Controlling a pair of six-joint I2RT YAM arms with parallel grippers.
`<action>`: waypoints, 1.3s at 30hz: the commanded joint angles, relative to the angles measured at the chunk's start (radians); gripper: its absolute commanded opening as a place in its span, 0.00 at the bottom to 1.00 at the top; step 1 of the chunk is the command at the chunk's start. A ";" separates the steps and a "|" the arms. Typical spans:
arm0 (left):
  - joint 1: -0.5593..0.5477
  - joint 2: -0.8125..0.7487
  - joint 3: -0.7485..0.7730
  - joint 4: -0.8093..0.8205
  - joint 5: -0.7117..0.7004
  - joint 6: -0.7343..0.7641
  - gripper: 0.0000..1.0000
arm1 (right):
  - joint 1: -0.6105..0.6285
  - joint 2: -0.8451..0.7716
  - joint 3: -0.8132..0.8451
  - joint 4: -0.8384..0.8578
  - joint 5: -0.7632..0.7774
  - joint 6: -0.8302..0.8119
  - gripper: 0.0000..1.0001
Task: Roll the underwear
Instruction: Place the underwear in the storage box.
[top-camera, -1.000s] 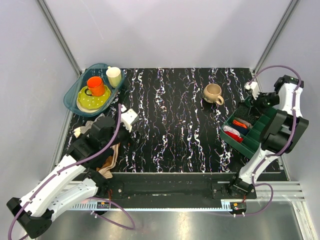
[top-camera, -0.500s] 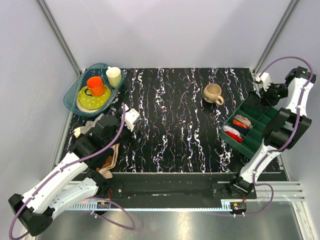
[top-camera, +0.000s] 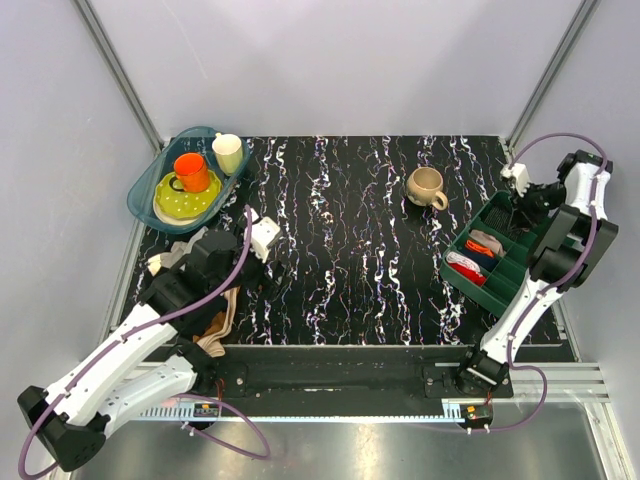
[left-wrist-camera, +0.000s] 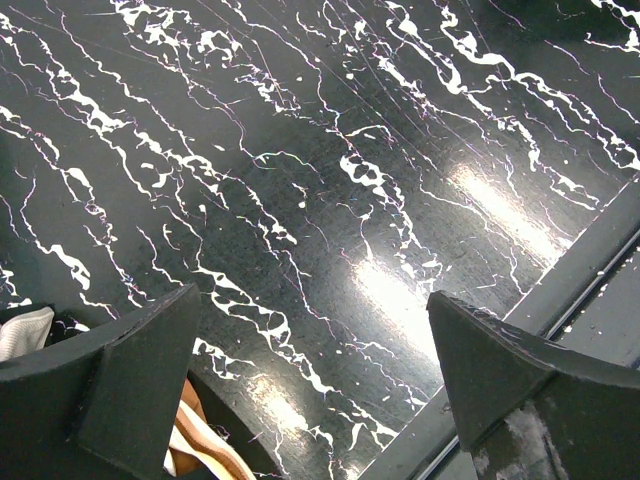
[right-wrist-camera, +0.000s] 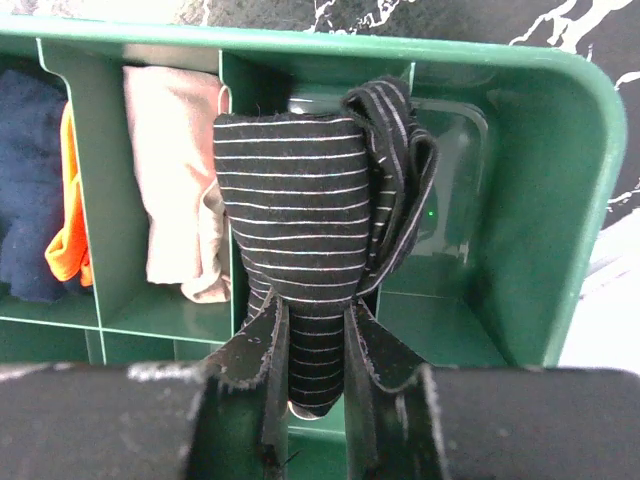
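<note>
The underwear (right-wrist-camera: 300, 200) is a rolled black bundle with thin pale stripes. My right gripper (right-wrist-camera: 315, 312) is shut on its lower end and holds it above the far right corner compartment of the green tray (right-wrist-camera: 580, 150). In the top view that gripper (top-camera: 520, 198) hangs over the tray's (top-camera: 497, 292) far corner at the table's right edge. My left gripper (left-wrist-camera: 312, 293) stands wide open over bare marble tabletop, nothing between its fingers; in the top view it (top-camera: 262, 240) is at the left side of the table.
The tray's other compartments hold a beige roll (right-wrist-camera: 180, 180), an orange roll (right-wrist-camera: 65, 225) and a navy one (right-wrist-camera: 25, 180). A beige mug (top-camera: 427, 187) stands left of the tray. A blue tub (top-camera: 145, 197) with dishes sits far left. A pile of clothes (top-camera: 216, 322) lies under my left arm.
My right wrist swung out toward the far right corner, then came back down over the tray's far corner with the underwear still gripped. The left arm barely shifted.
</note>
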 joint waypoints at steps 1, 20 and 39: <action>0.005 0.011 -0.001 0.018 -0.003 0.008 0.99 | 0.005 0.010 -0.069 -0.002 0.062 -0.008 0.11; 0.005 0.028 -0.002 0.018 -0.009 0.008 0.99 | 0.046 -0.004 -0.011 -0.009 0.119 0.121 0.53; 0.117 -0.222 0.044 0.037 -0.044 -0.256 0.99 | 0.066 -0.976 -0.591 0.717 -0.320 1.228 1.00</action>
